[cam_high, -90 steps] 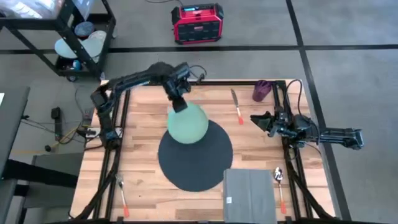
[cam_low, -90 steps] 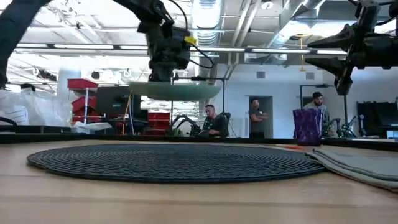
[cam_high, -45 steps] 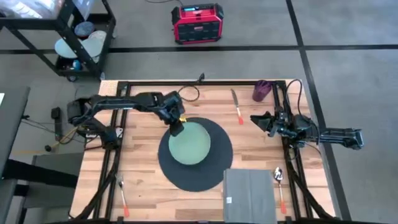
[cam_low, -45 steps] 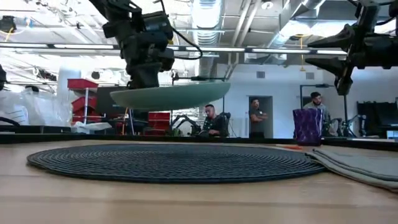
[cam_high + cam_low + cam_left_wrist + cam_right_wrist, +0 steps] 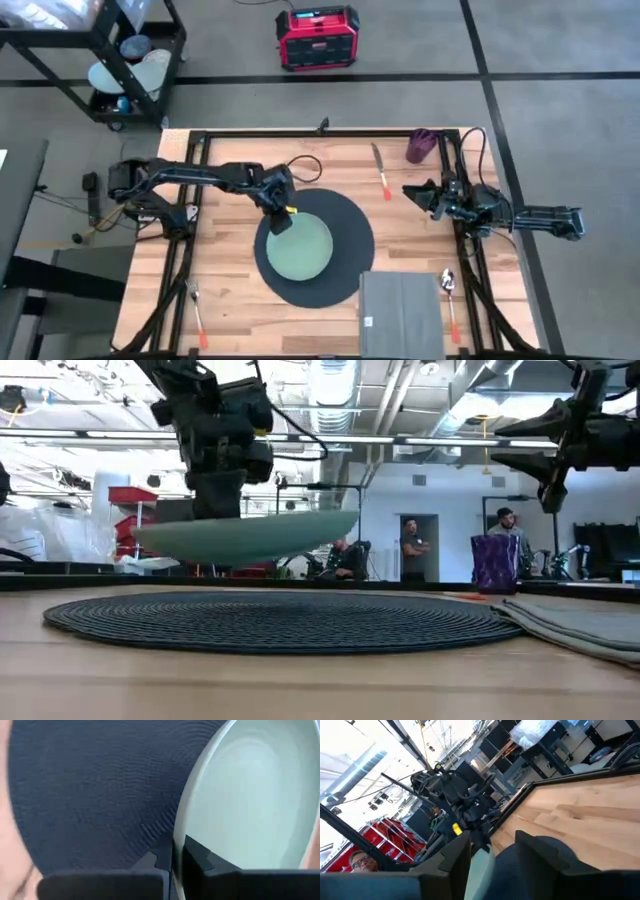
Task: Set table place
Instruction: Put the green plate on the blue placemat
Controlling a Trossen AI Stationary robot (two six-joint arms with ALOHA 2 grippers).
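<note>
While our left gripper (image 5: 281,213) pinches the rim of the pale green plate (image 5: 299,248), one finger above the lip and one below as the left wrist view shows, the plate hangs over the middle of the round dark placemat (image 5: 345,220) on the table (image 5: 230,290). In the low view the plate (image 5: 250,536) is clear of the mat (image 5: 280,622), with a gap beneath it and its far edge tipped a little up. We judge an edge grip suits a flat dish that offers nothing else to hold, and that the next thing is to lower it level and let go.

Further out, the folded grey napkin (image 5: 400,312) overlaps the mat's near right edge but lies apart from the plate. A spoon (image 5: 449,300) sits beside the napkin, a knife (image 5: 380,168) and a purple cup (image 5: 420,146) at the far side, a fork (image 5: 197,318) near left. Only the mat lies under the plate.

Our right gripper (image 5: 415,195) waits raised at the right edge, fingers spread and empty.
</note>
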